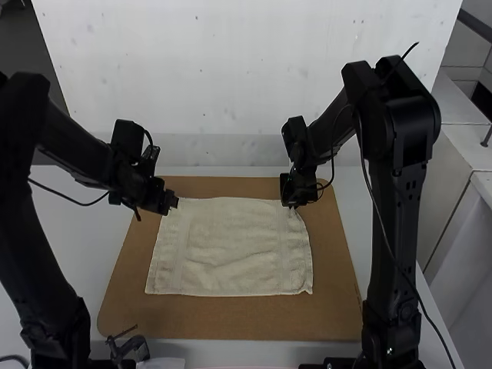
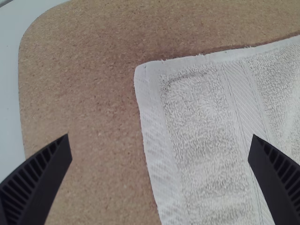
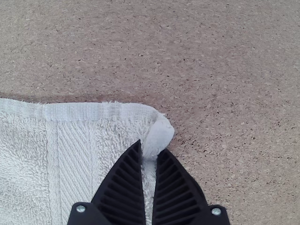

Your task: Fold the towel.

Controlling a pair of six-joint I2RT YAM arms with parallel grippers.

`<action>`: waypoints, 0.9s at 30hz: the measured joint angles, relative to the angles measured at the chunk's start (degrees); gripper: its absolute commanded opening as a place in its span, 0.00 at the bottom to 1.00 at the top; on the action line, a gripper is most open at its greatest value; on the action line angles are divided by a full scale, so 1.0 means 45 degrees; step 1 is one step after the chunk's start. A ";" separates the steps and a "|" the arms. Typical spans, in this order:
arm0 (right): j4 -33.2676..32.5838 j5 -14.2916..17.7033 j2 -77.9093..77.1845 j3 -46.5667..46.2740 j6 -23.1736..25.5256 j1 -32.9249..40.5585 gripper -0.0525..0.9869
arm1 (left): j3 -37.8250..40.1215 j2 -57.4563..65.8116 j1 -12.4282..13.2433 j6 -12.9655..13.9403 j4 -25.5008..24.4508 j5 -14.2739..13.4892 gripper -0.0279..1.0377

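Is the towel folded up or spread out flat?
Spread out: the towel lies wide across the brown cork mat, with just one far corner pinched up by the right pincer.

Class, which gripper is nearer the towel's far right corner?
Right. The right gripper pinches the far right corner; the left gripper is open at the far left corner.

From where I operate, I count one towel (image 1: 231, 246), one cork mat (image 1: 231, 319) and one table (image 1: 92, 231). I make it two grippers, one left gripper (image 1: 171, 204) and one right gripper (image 1: 291, 201), plus one small dark object (image 1: 132, 347) at the near left, too unclear to name.
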 measured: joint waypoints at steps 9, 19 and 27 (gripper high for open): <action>0.0010 0.0010 0.0019 0.0000 0.0000 0.0000 0.07 | 0.2176 0.2472 -0.0010 -0.0374 0.0029 -0.0039 0.92; -0.0044 0.0010 0.0044 0.0049 0.0000 0.0000 0.07 | 0.4750 0.4711 -0.0015 -0.0845 -0.2225 -0.0461 0.60; 0.0019 0.0019 0.0044 0.0034 0.0000 0.0000 0.07 | 0.5819 0.5134 -0.0209 -0.1093 -0.3871 -0.0515 0.04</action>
